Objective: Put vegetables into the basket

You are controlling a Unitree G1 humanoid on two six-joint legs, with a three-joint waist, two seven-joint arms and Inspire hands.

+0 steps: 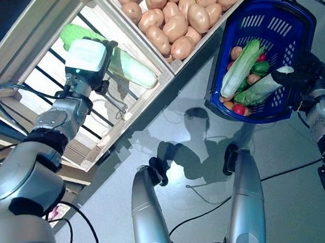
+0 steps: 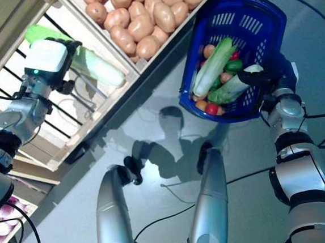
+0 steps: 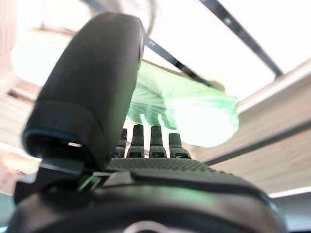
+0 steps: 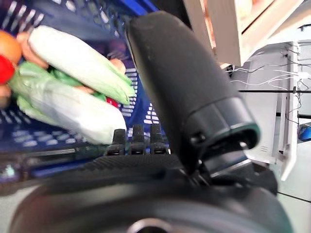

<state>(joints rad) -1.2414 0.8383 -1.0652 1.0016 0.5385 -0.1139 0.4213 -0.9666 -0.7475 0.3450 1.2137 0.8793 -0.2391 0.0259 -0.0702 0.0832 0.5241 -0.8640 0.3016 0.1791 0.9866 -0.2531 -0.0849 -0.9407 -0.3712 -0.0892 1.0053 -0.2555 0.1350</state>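
Observation:
The blue basket (image 1: 292,13) stands on the floor by the wooden stand. In it lie two long pale green cabbages (image 1: 241,68) (image 4: 63,109), a red tomato (image 1: 239,109), a green pepper (image 1: 260,67) and small brown and orange vegetables. My right hand (image 1: 293,76) is at the basket's near rim with straight fingers (image 4: 133,138), holding nothing. My left hand (image 1: 110,45) reaches into a slatted crate (image 1: 44,69), just above another long pale green cabbage (image 1: 134,71). In the left wrist view its fingers (image 3: 156,141) are straight and the cabbage (image 3: 194,104) lies just past them.
The wooden stand (image 1: 7,44) runs along the left and far side, its crate edge (image 1: 194,56) close to the basket. Grey floor (image 1: 181,137) lies between stand and basket. A white cabinet (image 4: 277,97) stands further off.

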